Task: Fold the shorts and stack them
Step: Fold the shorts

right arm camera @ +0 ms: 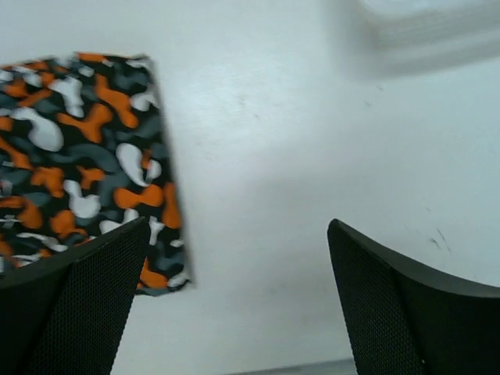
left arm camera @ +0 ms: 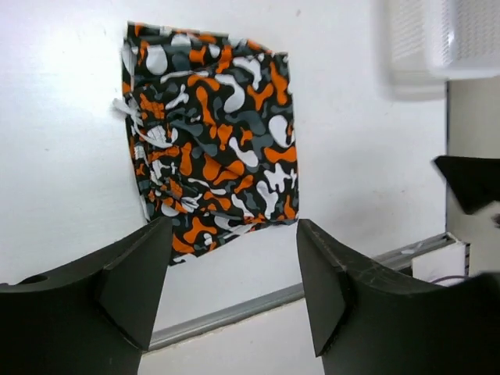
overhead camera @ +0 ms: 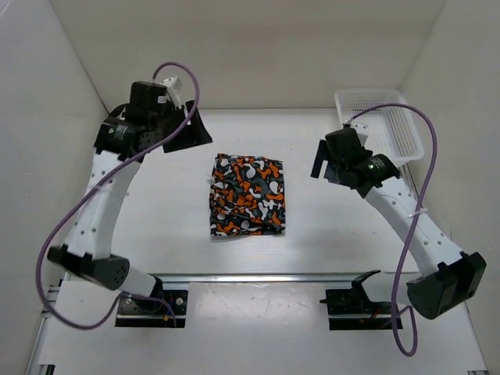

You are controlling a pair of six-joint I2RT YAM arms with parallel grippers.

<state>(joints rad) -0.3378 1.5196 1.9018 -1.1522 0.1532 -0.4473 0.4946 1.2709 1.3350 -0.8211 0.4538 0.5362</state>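
Observation:
The shorts (overhead camera: 248, 194) lie folded into a neat rectangle in the middle of the table, orange, white, grey and black camouflage print. They also show in the left wrist view (left arm camera: 207, 133) and at the left of the right wrist view (right arm camera: 78, 156). My left gripper (overhead camera: 187, 129) is open and empty, raised behind and to the left of the shorts; it also shows in its own view (left arm camera: 234, 293). My right gripper (overhead camera: 322, 162) is open and empty, raised just right of the shorts; it also shows in its own view (right arm camera: 238, 305).
A white plastic mesh basket (overhead camera: 381, 125) stands at the back right, behind the right arm. White walls enclose the table on three sides. A metal rail (overhead camera: 258, 277) runs across near the arm bases.

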